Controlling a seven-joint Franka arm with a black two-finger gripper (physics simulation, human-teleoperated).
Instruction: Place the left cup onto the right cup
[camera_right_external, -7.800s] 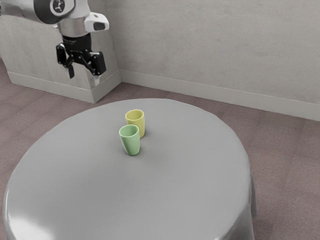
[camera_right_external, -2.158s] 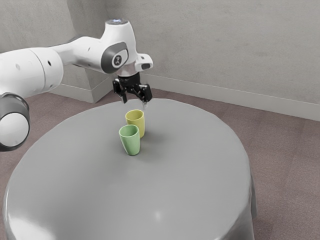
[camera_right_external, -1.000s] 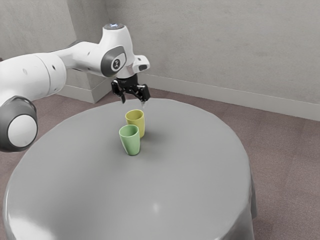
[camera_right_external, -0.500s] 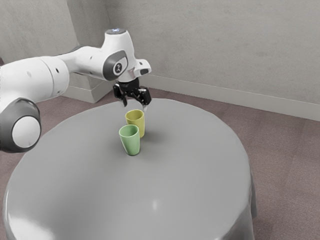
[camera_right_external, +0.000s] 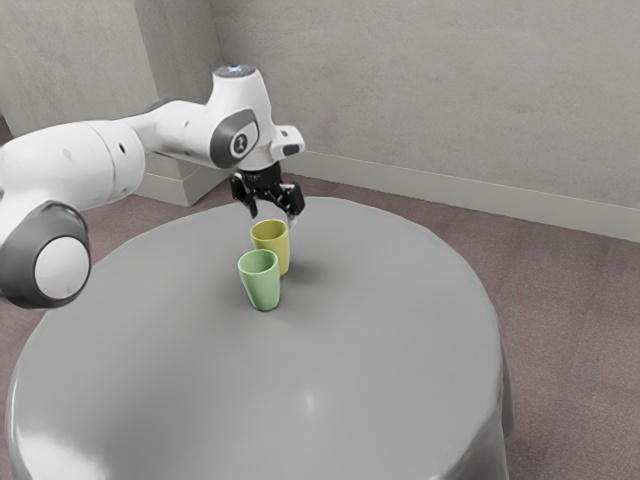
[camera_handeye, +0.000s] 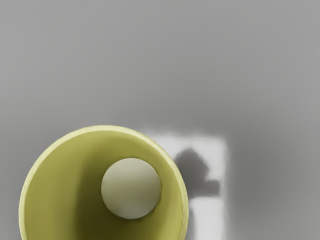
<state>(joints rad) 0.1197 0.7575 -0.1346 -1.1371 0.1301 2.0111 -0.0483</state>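
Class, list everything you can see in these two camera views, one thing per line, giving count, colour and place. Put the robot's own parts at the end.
table: one, grey, round, standing on the floor in the middle of the exterior view
yellow cup: one, yellow, upright on the table's far side, directly under the gripper
green cup: one, green, upright on the table, just in front of the yellow cup; cannot tell whether they touch
floor: one, brownish, all around the table
wall: one, grey, behind the table, with a pale baseboard along its foot
arm: one, white and grey, coming in from the exterior view's left
gripper: one, black, open, just above the yellow cup's rim
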